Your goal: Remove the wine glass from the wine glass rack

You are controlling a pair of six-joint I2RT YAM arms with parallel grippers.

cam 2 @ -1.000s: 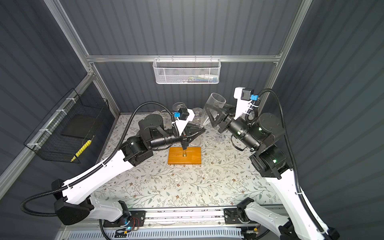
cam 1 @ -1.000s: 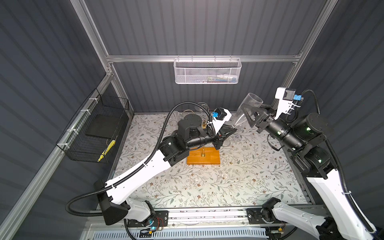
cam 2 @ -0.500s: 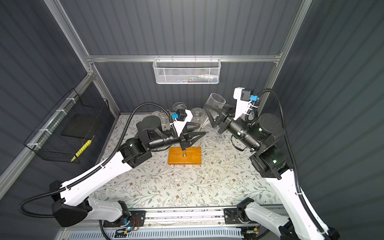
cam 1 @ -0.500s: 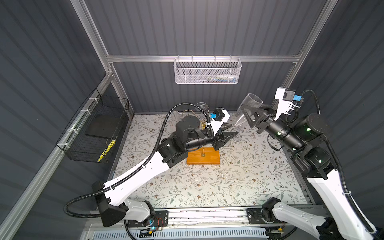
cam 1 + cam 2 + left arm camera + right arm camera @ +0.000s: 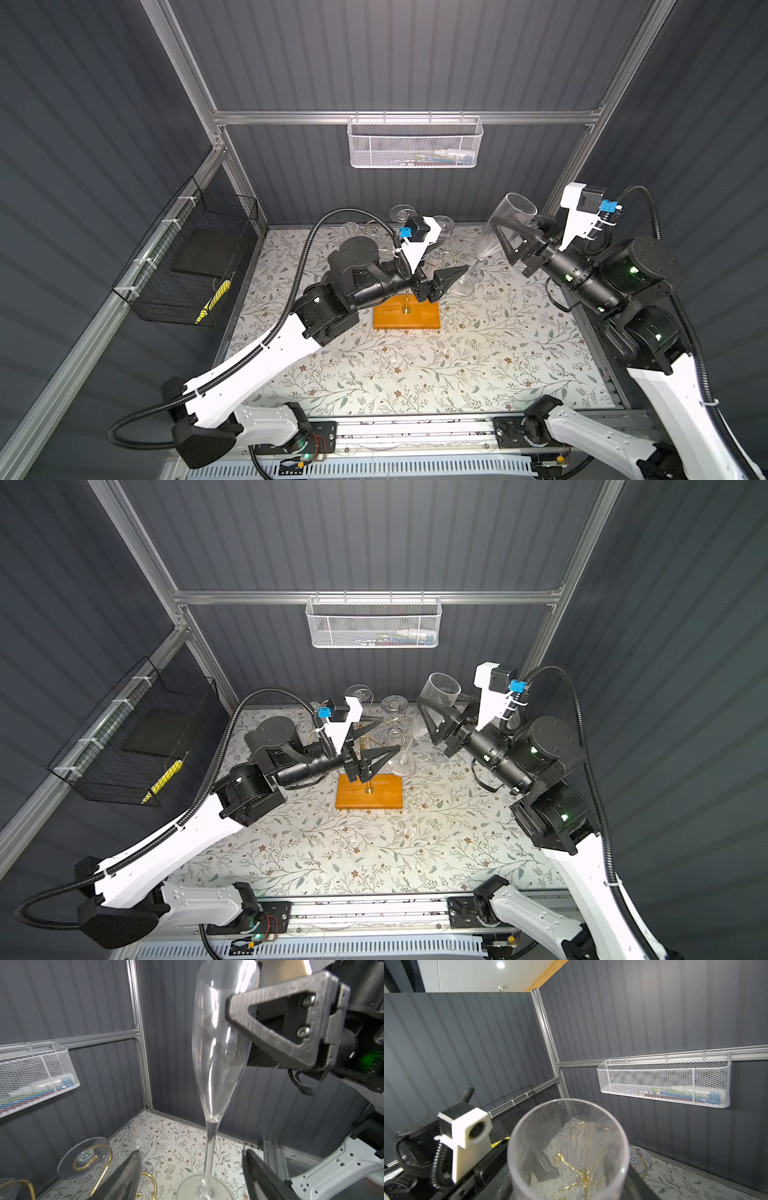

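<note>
A tall clear wine glass is upright to the right of the wine glass rack, free of its arms. My right gripper is shut on its bowl. My left gripper is open, with the stem between its spread fingers and touching neither. The foot is high over the mat. The wine glass rack has a gold pole and an orange wooden base, under my left gripper.
Other glasses hang upside down on the rack's gold arms. A white mesh basket hangs on the back wall. A black wire basket hangs on the left wall.
My left gripper has opened and let go of the glass stem, drawing back a little. My right gripper has kept its hold on the bowl and barely moved.
</note>
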